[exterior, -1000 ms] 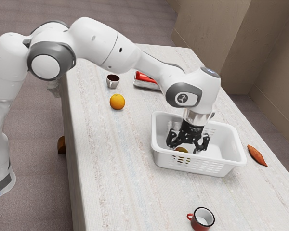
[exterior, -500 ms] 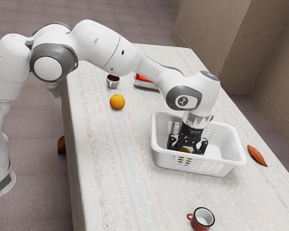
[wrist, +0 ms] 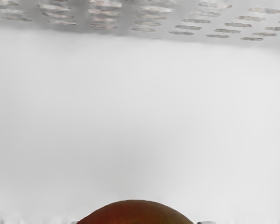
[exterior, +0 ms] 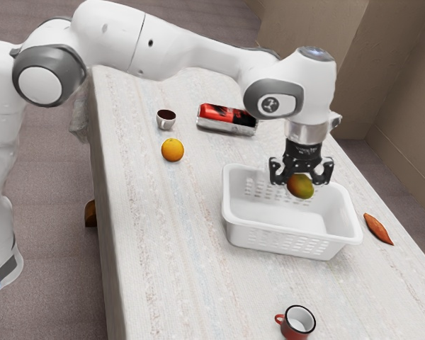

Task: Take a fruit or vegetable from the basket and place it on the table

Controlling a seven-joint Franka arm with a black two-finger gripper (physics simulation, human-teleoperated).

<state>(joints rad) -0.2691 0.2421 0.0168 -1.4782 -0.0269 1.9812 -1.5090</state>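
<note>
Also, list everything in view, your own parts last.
Table: one, off-white, centre
Basket: one, white, on table
Mango: one, green-red, gripped above basket floor
Orange: one, orange, on table
Cup: one, white, dark inside, beyond orange
Package: one, red-black-silver, beyond basket
Sweet potato: one, orange-brown, beside basket
Mug: one, red, white inside, table's near end
Partly hidden object: one, brown, beside table
Floor: one, grey-purple, below
Walls: brown, behind
Arm: one, white-grey, over table
Gripper: one, black, around mango
</note>
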